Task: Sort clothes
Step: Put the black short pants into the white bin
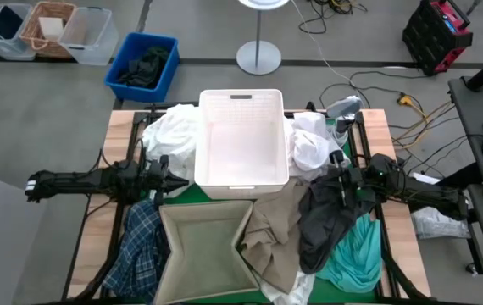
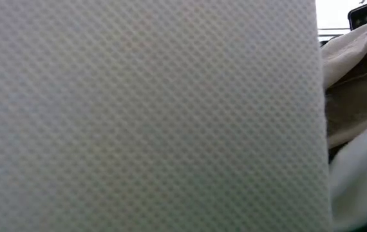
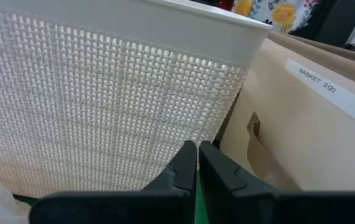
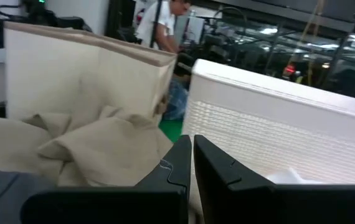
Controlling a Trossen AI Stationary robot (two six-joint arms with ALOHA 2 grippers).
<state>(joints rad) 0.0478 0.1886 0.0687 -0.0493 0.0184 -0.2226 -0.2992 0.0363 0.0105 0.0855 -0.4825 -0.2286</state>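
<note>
Grey floor surrounds your wooden table, crowded edge to edge. White basket at centre back; beige fabric basket in front of it. Left end effector: fingers closed, empty, just beside the white basket's left wall, white garments behind it, plaid shirt in front. Right end effector: closed, empty, over the dark grey garment; teal garment and beige garment adjoin. You have little bare table left.

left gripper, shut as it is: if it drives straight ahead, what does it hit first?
Most likely the white basket: the left gripper aims near the wall's edge, just beside the gap to the beige fabric bin. Depth is unclear.
</note>
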